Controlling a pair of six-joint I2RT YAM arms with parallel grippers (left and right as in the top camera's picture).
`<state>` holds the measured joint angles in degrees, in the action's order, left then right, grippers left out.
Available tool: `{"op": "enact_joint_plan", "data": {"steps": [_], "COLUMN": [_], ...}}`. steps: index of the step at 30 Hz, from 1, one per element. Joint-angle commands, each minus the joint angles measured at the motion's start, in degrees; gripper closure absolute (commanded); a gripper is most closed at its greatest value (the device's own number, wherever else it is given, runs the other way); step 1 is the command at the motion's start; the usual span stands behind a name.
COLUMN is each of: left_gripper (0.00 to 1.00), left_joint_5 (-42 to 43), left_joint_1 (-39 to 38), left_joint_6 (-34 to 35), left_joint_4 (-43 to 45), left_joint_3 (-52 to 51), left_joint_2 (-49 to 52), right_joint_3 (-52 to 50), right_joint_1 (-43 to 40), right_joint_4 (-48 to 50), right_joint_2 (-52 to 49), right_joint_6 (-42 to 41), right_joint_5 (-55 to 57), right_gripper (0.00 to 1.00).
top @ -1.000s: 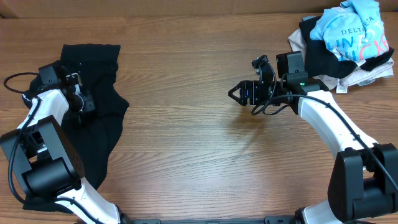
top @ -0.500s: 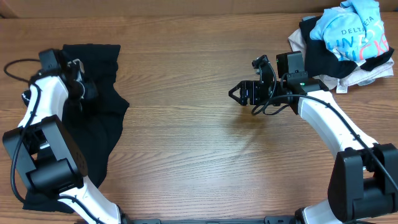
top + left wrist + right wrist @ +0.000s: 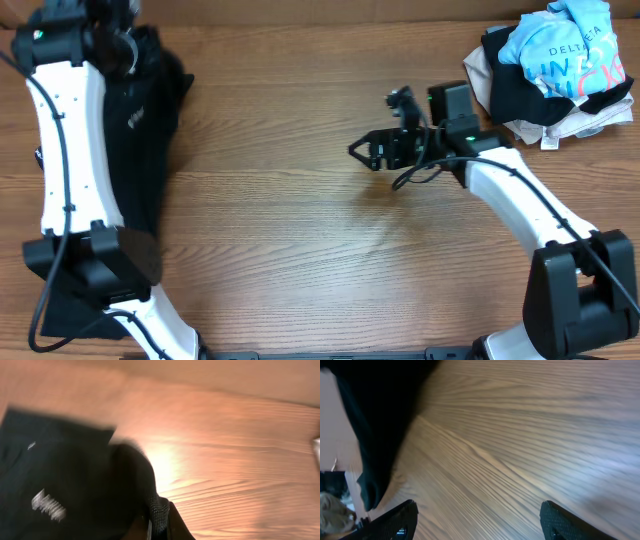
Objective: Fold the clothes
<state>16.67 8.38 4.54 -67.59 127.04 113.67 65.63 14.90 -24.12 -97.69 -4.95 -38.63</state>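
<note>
The wooden worktop [image 3: 300, 260] is seen from above under warm light. The black polo shirt [image 3: 145, 170] is drawn out along the left edge, bunched lengthwise with a white logo showing. Its top is pinched in the closed left fingers [image 3: 159, 512] at the far-left corner. The right fingers [image 3: 395, 521] are spread wide and empty mid-worktop. From so narrow a pinch, the soft fabric could slip free or be laid down twisted.

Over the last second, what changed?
The left end effector swung toward the far edge of the table, pulling the black polo shirt along and stretching it long. The right end effector, open, shifted slightly left. The clothes pile at far right stayed put.
</note>
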Motion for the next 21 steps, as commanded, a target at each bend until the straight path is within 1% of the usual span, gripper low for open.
{"op": "enact_joint_plan", "data": {"steps": [1,5,6,8,12,15,21], "left_gripper": [0.96,0.96,0.96,0.96,0.96,0.96,0.96], "left_joint_5": [-0.9,-0.96,-0.96,-0.94,-0.92,-0.57,-0.55], "left_joint_1": [-5.73,-9.75,-11.06,-12.48,-14.38,-15.52,-17.0], "left_joint_6": [1.53,2.36,3.32,3.78,4.98,5.7,7.39], "left_joint_4": [-1.07,-0.83,-0.26,0.46,1.03,1.03,2.95], "left_joint_3": [9.97,16.41,18.58,20.13,21.84,22.86,23.3], "left_joint_2": [-0.15,-0.15,-0.15,-0.15,-0.2,-0.22,-0.22], "right_joint_3": [1.16,1.16,1.16,1.16,1.16,1.16,1.16], "right_joint_1": [4.81,8.79,10.03,10.97,11.85,12.44,14.53], "right_joint_4": [3.58,7.69,9.4,10.78,11.45,11.65,12.52], "right_joint_2": [-0.31,-0.26,-0.24,-0.15,-0.15,-0.15,-0.15], "right_joint_6": [-1.51,-5.31,-7.45,-8.87,-8.85,-8.79,-8.81], "right_joint_5": [0.26,3.26,4.15,5.35,8.59,11.21,13.49], "right_gripper": [0.18,0.23,0.24,0.25,0.24,0.2,0.2]}}
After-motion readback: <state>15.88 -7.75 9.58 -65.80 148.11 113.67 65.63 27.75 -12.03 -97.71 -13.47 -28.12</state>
